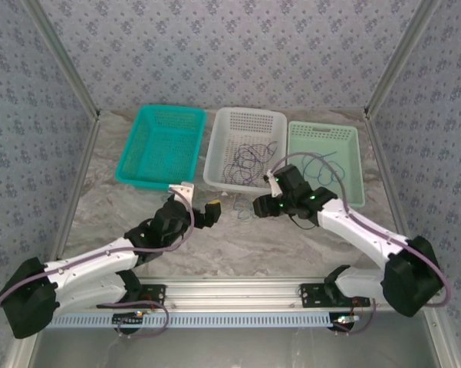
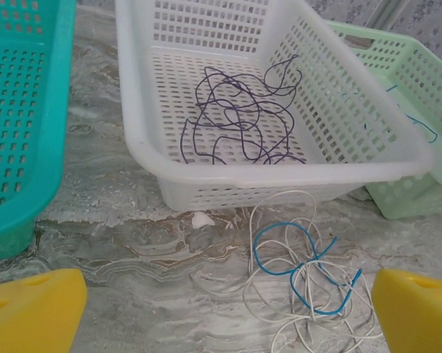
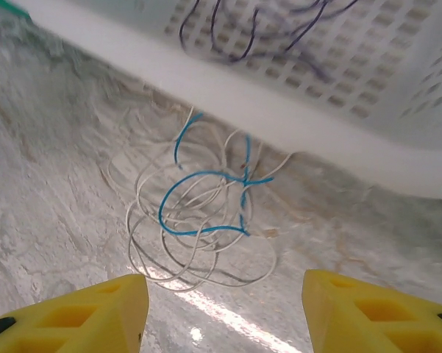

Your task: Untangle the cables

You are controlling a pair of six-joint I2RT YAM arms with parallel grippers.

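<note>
The left gripper [image 2: 224, 312] has its jaws spread wide with nothing between them. The knot of white and blue cables [image 2: 301, 272] lies on the table [image 2: 110, 220] at about 1 o'clock from the gap, nearer its right finger. The right gripper [image 3: 224, 309] also has its jaws apart and empty, with the same knot at 12 o'clock just ahead of them, untouched. From above, the grippers face each other across the knot, the left at 9 o'clock of it and the right at 3 o'clock, both near the front wall of the white basket [image 1: 215, 165].

A dark purple cable [image 2: 239, 118] lies by itself in the white basket. A blue cable [image 2: 419, 131] lies in the pale green basket [image 2: 397, 198] at 2 o'clock. I judge those two sorted. The teal basket [image 1: 149, 172] at 10 o'clock appears to have no cable in it. What is left is the knot, where blue strands thread through several white loops, so the task looks roughly half done.

The wrist views show the knot strand by strand, and the right one shows a blue loop crossing itself on its 3 o'clock side. In the top view the knot is only a faint scribble, but that view has all three baskets in a row and shows how both arms reach in
</note>
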